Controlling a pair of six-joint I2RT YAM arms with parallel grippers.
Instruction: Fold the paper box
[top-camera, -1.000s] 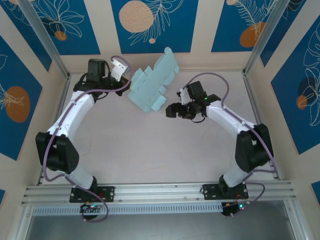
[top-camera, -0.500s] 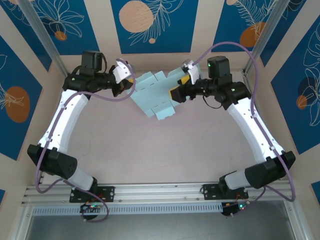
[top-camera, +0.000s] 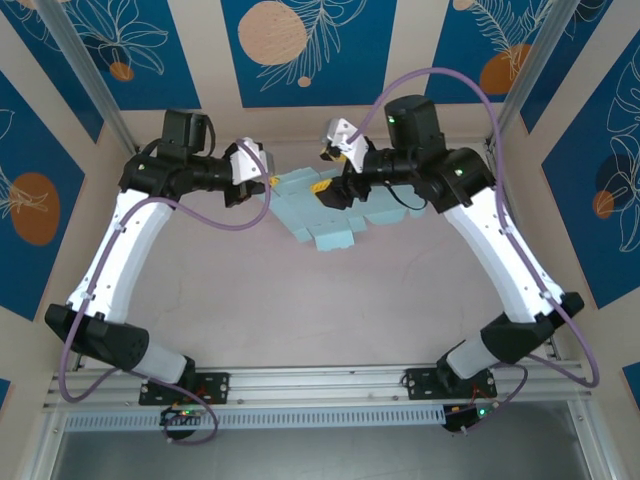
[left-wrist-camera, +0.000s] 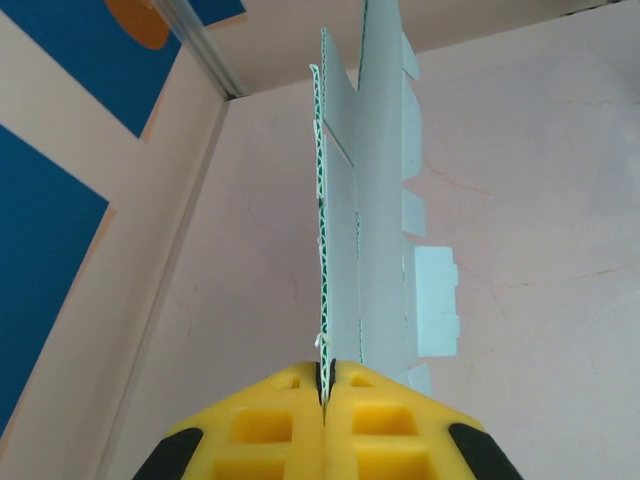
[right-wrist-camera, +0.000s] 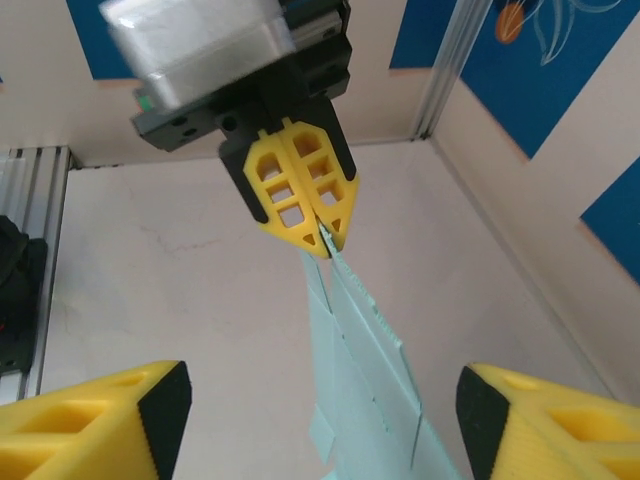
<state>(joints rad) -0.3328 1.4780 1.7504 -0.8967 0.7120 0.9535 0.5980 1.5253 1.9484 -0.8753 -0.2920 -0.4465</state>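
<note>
At the back of the table (top-camera: 300, 310), toward the rear wall, the paper box (top-camera: 322, 218) is not yet folded: a flat pale-blue die-cut sheet with flaps and tabs, held off the surface. The left gripper (top-camera: 262, 186) is clenched on one edge of it; the left wrist view shows the yellow fingertips (left-wrist-camera: 300, 392) pressed together with the card running away from them edge-on. The right gripper (right-wrist-camera: 315, 425) stands spread wide, one finger on each side of the sheet and neither touching it, pointed toward the left gripper (right-wrist-camera: 318, 232) along the card. Risk, as I judge it: the sheet hangs from a single pinch, so if the right jaws close off a crease the thin panel may buckle, or a sideways pull could slip it out of the left grip; the two grippers are near each other and could knock. Against a second ago: the right arm was lower, near the sheet's right edge, and has since swung up and back over it; the sheet now lies flatter and lower.
</note>
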